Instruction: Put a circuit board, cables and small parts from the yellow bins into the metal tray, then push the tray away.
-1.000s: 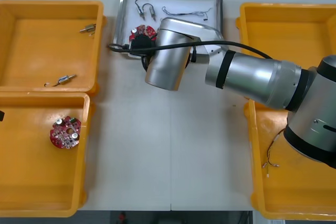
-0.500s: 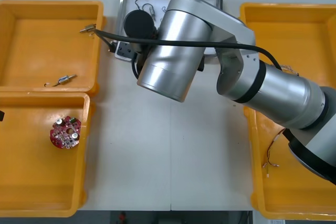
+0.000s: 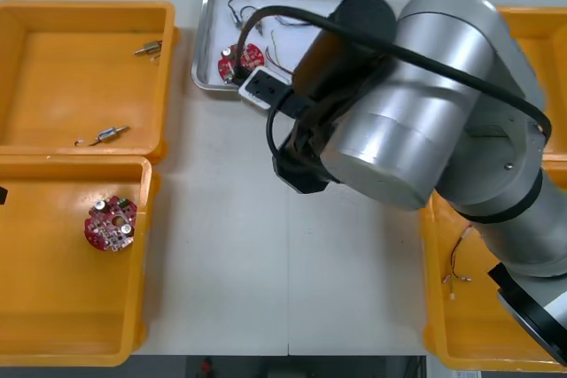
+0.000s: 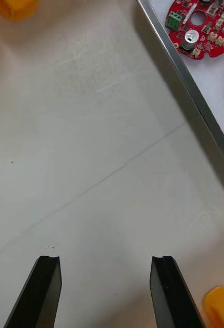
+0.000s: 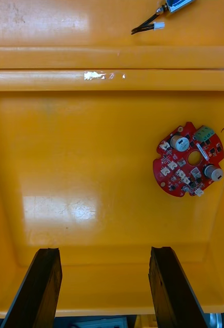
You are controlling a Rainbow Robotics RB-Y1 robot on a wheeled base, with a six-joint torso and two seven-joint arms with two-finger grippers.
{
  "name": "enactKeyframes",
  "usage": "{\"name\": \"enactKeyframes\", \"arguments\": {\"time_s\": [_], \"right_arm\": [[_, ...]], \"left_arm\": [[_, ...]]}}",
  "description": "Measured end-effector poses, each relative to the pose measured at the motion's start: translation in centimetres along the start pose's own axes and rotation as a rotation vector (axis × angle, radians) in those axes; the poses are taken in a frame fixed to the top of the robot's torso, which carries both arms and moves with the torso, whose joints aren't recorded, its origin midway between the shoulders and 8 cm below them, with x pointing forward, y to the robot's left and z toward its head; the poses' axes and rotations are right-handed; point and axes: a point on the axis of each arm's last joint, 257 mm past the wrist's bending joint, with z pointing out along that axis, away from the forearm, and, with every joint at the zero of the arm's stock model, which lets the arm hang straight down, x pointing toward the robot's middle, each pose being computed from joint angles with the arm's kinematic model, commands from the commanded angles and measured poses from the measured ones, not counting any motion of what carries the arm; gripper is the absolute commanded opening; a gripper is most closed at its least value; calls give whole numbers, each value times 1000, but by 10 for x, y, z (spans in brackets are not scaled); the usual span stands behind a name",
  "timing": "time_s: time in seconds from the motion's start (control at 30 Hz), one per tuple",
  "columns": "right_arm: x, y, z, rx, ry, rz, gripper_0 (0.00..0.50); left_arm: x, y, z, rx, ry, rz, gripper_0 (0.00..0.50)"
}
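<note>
The right arm (image 3: 416,121) sweeps in from the robot's right, its thick silver forearm bent across the middle of the front view. The right gripper (image 4: 104,261) points down with its black fingers spread wide, nothing between the jaws. The left gripper (image 5: 104,253) hangs likewise, fingers parted and jaws empty.
</note>
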Motion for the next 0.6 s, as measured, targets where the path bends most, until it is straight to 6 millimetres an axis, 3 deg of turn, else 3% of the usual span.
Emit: {"name": "enactKeyframes", "arguments": {"time_s": [0.27,0.47,0.6], "right_arm": [[18,-13,-14,-74,-45,300,500],[36,-39,-23,-44,-66,427,500],[63,-62,-26,1,-52,488,500]], "left_arm": [[0,0,0,0,0,0,500],[0,0,0,0,0,0,500],[0,0,0,0,0,0,500]]}}
